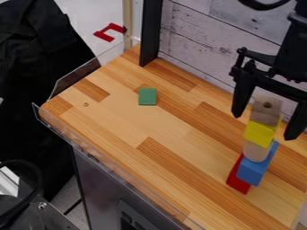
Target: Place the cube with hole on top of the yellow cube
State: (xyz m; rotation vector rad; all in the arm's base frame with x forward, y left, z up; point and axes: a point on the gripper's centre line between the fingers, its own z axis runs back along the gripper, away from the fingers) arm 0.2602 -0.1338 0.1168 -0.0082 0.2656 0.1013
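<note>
The gripper (264,125) is at the right, open, its two fingers wide apart on either side of the upper part of a stack. The natural-wood cube with a hole (265,110) rests on the yellow cube (260,134), at the top of that stack. Space shows between each finger and the wooden cube. Under the yellow cube is a rounded wooden piece (256,152), standing on a blue block (254,169).
A red block (239,179) lies low in the stack, beside and partly behind the blue one. A green block (147,96) sits alone on the wooden table (120,121). A whitewashed plank wall and a black post border the back.
</note>
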